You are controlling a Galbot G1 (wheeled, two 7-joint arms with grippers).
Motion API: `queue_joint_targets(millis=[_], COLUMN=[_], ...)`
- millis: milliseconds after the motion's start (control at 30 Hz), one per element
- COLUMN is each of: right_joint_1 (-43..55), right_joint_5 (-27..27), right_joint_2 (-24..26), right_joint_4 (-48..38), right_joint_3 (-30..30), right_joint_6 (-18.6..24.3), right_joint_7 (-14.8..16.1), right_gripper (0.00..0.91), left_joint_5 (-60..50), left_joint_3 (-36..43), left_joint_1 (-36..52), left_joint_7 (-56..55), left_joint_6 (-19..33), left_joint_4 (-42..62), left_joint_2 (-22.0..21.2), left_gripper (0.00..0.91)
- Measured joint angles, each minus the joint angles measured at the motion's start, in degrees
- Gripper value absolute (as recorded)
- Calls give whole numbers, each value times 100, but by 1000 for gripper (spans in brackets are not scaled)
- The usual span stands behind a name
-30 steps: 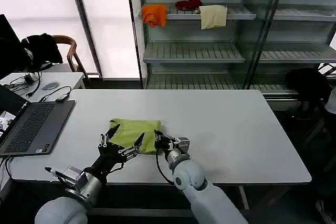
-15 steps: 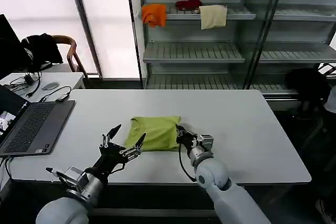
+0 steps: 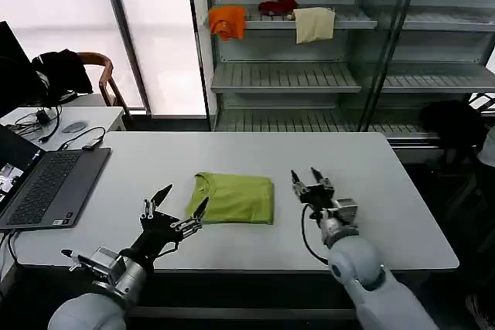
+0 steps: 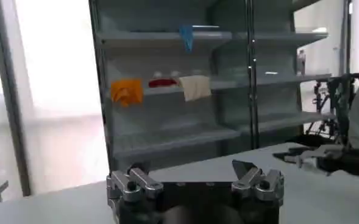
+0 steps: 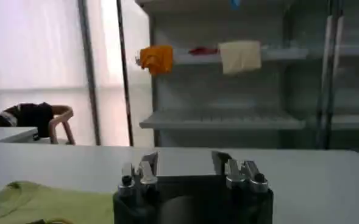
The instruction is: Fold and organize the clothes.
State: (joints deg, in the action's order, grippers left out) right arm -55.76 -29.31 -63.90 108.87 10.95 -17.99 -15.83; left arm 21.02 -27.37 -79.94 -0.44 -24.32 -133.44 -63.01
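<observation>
- The right gripper (image 3: pixel 312 179) is held well above the table (image 3: pixel 387 191), its fingers spread apart and clamped on nothing.
- The folded lime-green T-shirt (image 3: pixel 233 197) is seen lying flat, near this gripper on its left.
- The left gripper (image 3: pixel 179 203) is found by the shirt's left edge, fingers likewise parted, with nothing gripped.

Soft matt lime-green cloth T-shirt (image 3: pixel 233 198), smooth matt white table (image 3: pixel 387 191), dark metal-tipped left claw (image 3: pixel 179 208)
</observation>
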Motion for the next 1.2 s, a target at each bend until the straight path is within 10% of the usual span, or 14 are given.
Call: queue_joint_targets(millis=[733,1200], right_joint_1=[-3763,-4633], right_joint_5=[1148,1469], right_joint_2=[508,453], right_joint_4=[1326,1452], right_joint_3=[1720,1776], right_joint_6=[2815,3656], right_joint_7=[-42,-62], right_gripper=[907,907], left_joint_5=[-196,-242], left_joint_3=[-315,-463], left_joint_1=[-1086,-1692], left_joint_7=[-746,-1117], left_joint_6=[1950,2396], left_joint_4=[549,560], left_joint_2=[57,-28], left_gripper=[907,907])
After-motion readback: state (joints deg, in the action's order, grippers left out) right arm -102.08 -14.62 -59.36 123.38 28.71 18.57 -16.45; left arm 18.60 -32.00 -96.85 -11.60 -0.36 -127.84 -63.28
